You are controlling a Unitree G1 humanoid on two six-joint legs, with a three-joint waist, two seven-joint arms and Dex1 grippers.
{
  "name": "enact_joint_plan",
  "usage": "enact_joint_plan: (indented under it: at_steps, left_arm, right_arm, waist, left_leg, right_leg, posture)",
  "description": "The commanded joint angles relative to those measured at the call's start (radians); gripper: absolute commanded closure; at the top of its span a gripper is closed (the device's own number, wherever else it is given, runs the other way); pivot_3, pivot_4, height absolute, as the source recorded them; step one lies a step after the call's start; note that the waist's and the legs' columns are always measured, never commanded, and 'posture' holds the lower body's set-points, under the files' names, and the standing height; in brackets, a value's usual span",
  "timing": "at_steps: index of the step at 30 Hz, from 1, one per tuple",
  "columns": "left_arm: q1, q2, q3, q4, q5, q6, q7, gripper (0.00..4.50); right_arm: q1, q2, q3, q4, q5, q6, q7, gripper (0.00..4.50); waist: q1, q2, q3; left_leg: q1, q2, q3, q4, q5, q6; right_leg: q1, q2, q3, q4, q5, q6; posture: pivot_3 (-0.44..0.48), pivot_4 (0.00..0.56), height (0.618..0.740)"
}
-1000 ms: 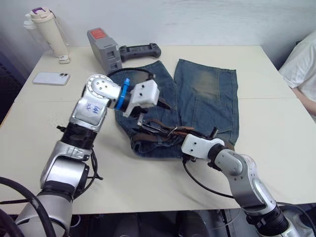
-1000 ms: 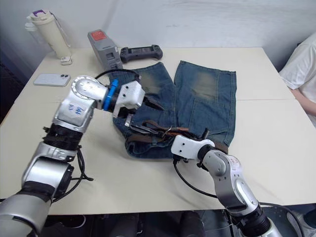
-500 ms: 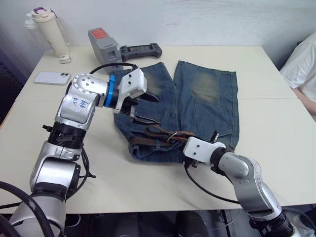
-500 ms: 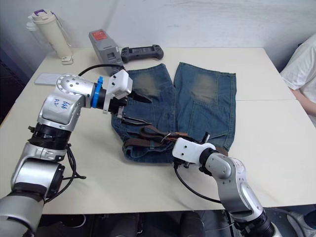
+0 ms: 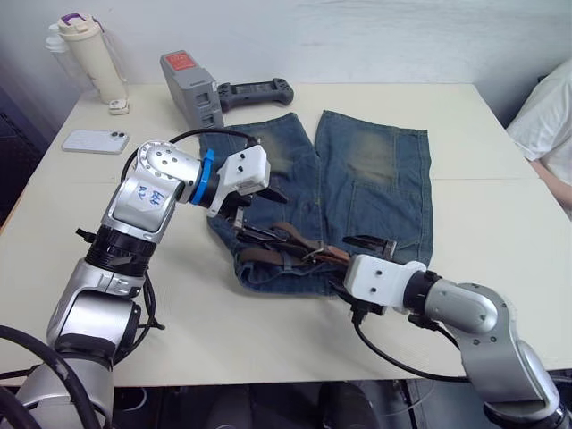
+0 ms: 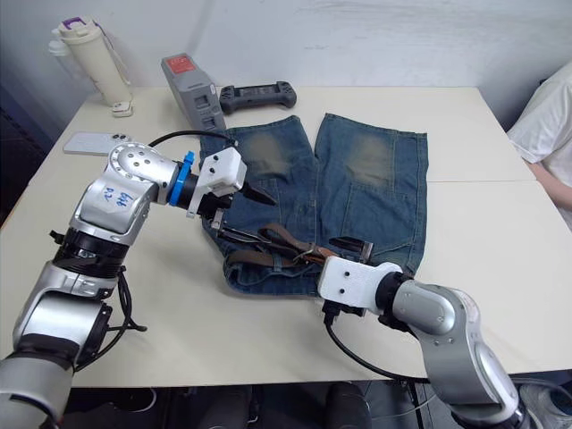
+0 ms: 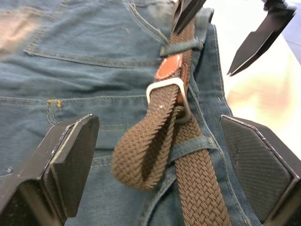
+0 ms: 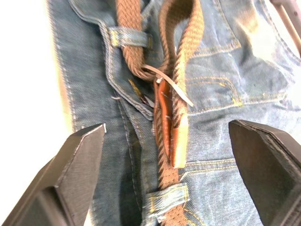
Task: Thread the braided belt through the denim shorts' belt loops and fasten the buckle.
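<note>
1. Left eye view: the denim shorts lie flat on the middle of the surface, waistband toward the near edge and legs toward the far edge. The braided belt runs along the waistband. The left hand hovers over the left part of the waistband with its fingers spread wide and nothing in them. The right hand sits at the waistband's middle, also spread wide and empty. A phone, a bottle, a grey box and a black controller keep to the far-left corner. A person's white sleeve is at the right edge.

2. Right eye view: it shows the same layout. Bare surface lies on both sides of the shorts and along the near edge, so I judge both arms have room to work.

3. Left wrist view: the belt passes under at least two belt loops. A doubled bight of braid is pushed through the buckle, beside the tan leather end.

4. Right wrist view: the strap sits under loops near and far, and the buckle's frame lies edge-on across the braid, the pin not visibly seated. Threading looks largely done where visible. What remains, I judge, is pulling the loop through and setting the pin.
</note>
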Motion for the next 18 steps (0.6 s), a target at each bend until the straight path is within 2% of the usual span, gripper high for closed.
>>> enact_joint_plan:
  at_steps: [1,4,7,14,18]
  left_arm:
    - [0.017,0.046,-0.010,-0.065,-0.024,0.031,-0.062,0.00]
    - [0.027,0.071,-0.014,-0.101,-0.050,0.108,-0.092,0.00]
    - [0.027,0.093,-0.018,-0.107,-0.040,0.123,-0.098,0.00]
    - [0.047,0.112,0.009,-0.136,-0.059,0.198,-0.049,0.00]
    - [0.067,0.127,0.023,-0.162,-0.086,0.254,-0.035,0.00]
  right_arm:
    - [-0.022,-0.064,-0.111,-0.047,0.058,0.013,0.033,0.05]
    - [-0.093,-0.127,-0.146,0.038,0.062,-0.045,0.014,0.05]
    - [-0.130,-0.158,-0.122,0.110,0.069,-0.098,0.002,0.05]
    - [-0.199,-0.157,-0.040,0.240,0.065,-0.209,-0.023,0.05]
    - [-0.222,-0.159,-0.035,0.261,0.075,-0.230,-0.023,0.05]
  waist:
    - [-0.003,0.000,0.000]
    - [-0.006,0.001,0.000]
    - [-0.001,0.000,0.000]
    - [-0.003,0.000,0.000]
    - [-0.002,0.000,0.000]
  left_leg:
    - [0.000,0.000,0.000,0.000,0.000,0.000]
    - [0.001,0.000,0.001,0.000,0.000,0.000]
    - [0.001,0.000,0.001,0.001,0.000,0.000]
    - [0.000,0.000,0.001,0.001,0.000,0.000]
    - [0.000,0.000,0.001,0.001,0.000,0.000]
  right_leg:
    - [0.000,0.000,0.000,0.000,0.000,0.000]
    - [0.000,0.000,0.001,0.001,0.000,0.000]
    - [0.000,0.000,0.001,0.002,0.000,0.000]
    - [-0.001,0.000,0.001,0.002,0.000,0.000]
    - [-0.001,0.000,0.001,0.001,0.000,0.000]
  posture:
    - [0.000,0.150,0.740]
    - [0.000,0.150,0.740]
    - [0.000,0.150,0.740]
    - [0.000,0.150,0.740]
    - [0.000,0.150,0.740]
